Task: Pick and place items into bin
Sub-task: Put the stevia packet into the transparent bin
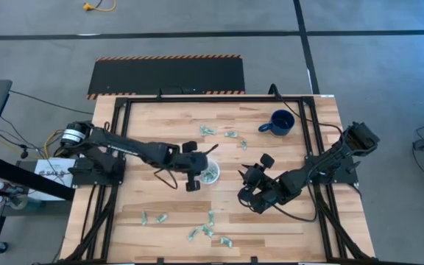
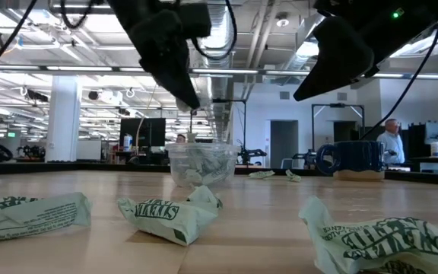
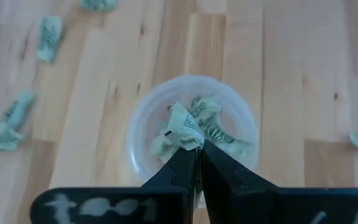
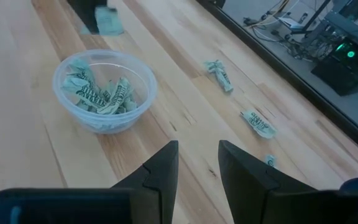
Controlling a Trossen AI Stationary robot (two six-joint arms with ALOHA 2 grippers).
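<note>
The bin, a small clear plastic cup (image 1: 210, 174) (image 3: 143, 118) (image 4: 104, 93), stands mid-table with several green-and-white wrapper pieces (image 4: 98, 93) inside. My left gripper (image 3: 197, 144) (image 1: 202, 168) hangs just over the cup's mouth, shut on one more wrapper piece (image 3: 184, 126) (image 4: 107, 22). My right gripper (image 4: 197, 163) (image 1: 246, 179) waits open and holding nothing, to the right of the cup and above the table. Loose wrapper pieces lie flat on the wood on the far side (image 1: 232, 135) and the near side (image 1: 205, 230) (image 2: 173, 213). My left gripper pinches the wrapper piece by its end nearest the fingers (image 3: 191, 143), between the two fingertips. The fingers slant downward from the table's left. The piece sticks out past the fingertips, lifted clear above the cup's opening.
A dark blue mug (image 1: 280, 122) (image 2: 352, 158) stands at the far right of the table. A black frame rail (image 1: 197, 99) runs around the tabletop. Bare wood lies between the cup and the near scatter of pieces.
</note>
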